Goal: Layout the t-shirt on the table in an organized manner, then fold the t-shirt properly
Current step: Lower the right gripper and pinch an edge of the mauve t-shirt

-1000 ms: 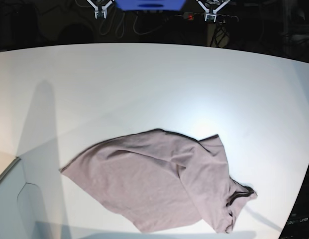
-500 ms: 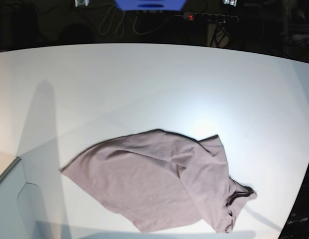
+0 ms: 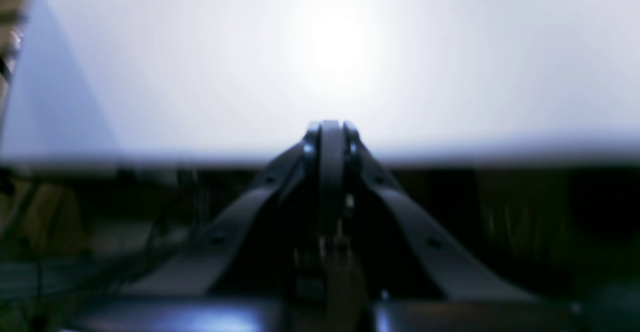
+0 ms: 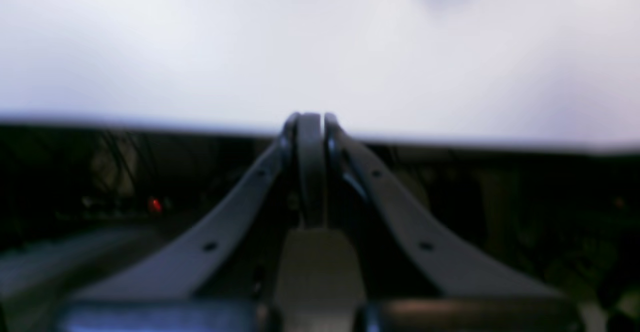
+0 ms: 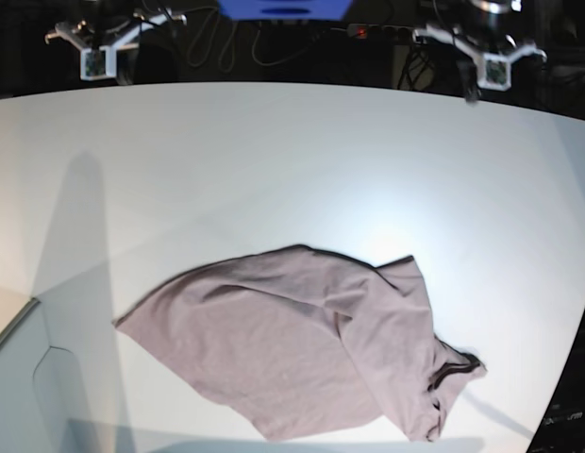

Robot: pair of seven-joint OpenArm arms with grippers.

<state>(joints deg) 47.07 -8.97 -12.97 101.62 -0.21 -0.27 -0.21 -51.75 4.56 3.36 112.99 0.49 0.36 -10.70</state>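
On tabletop (image 5: 274, 151), near edge: t-shirt (image 5: 302, 349), crumpled, long axis left-right. Left claw (image 3: 330, 127) and right claw (image 4: 310, 119) at far edge, closed, empty; left claw nearer collar.

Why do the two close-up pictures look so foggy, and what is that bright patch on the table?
Both wrist views are blurred: the shut left gripper and right gripper look soft. A lamp's glare whitens the table. The base view is sharper, with glare above the t-shirt and a long shadow at its left.
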